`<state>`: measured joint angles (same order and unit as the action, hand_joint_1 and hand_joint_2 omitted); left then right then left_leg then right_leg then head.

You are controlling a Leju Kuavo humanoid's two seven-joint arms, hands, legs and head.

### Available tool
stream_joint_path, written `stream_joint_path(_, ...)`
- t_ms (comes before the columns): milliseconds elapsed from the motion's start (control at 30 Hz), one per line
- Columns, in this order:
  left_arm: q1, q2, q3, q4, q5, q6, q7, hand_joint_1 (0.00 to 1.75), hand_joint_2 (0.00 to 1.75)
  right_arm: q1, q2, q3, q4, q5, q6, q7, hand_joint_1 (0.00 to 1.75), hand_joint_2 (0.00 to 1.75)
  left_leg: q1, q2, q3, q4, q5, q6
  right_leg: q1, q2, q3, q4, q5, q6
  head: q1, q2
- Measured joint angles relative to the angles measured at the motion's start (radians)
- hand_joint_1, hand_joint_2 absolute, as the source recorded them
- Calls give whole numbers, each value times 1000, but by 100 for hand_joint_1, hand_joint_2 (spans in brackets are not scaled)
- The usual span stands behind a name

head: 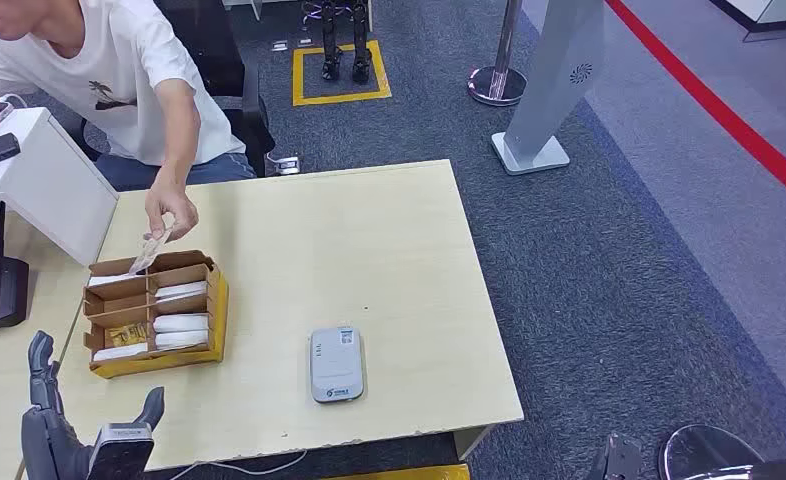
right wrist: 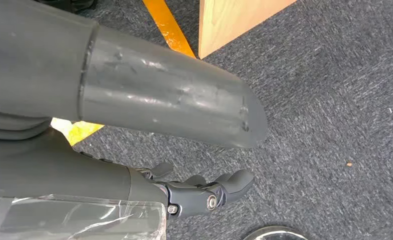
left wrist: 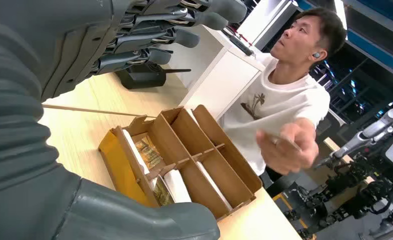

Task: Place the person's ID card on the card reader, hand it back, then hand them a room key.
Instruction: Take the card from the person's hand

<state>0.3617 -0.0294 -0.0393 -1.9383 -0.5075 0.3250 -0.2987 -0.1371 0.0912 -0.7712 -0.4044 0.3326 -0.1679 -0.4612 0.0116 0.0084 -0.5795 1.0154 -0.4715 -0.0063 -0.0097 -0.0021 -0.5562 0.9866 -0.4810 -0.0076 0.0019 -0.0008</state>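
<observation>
ID card (head: 153, 248) is held up by person's hand (head: 172, 212), past the box (head: 153, 312), ahead of left hand (head: 79, 430), which is nearer. Left hand open & empty. Right hand (right wrist: 204, 192) hangs by floor, empty, fingers open.

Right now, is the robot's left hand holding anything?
No, it's empty. The left hand has its fingers spread apart beside the cardboard box.

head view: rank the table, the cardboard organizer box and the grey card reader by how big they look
1. table, largest by far
2. cardboard organizer box
3. grey card reader, smallest

All three sit at similar depth, so the order looks reliable.
</observation>
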Motion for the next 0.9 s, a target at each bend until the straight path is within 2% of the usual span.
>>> stream_joint_path(267,0,1,-4,0,-16,1,4,0,175,0,0,0,3,-8,1,-1,0,0,0,0,0,0,0,0,0,0,0,0,0,0,0,0)
stream_joint_path(567,0,22,-3,-2,-121,28,51,0,175,5,0,-4,9,-14,12,-6,0,0,0,0,0,0,0,0,0,0,0,0,0,0,0,0)
stream_joint_path(733,3,78,38,-32,-315,-27,201,0,175,12,0,-15,15,-17,20,-6,0,0,0,0,0,0,0,0,0,0,0,0,0,0,0,0)
stream_joint_path(900,1,182,122,-71,-597,-165,350,0,175,14,4,-19,26,-1,32,0,0,0,1,0,0,0,0,-1,1,0,0,1,0,0,0,0)
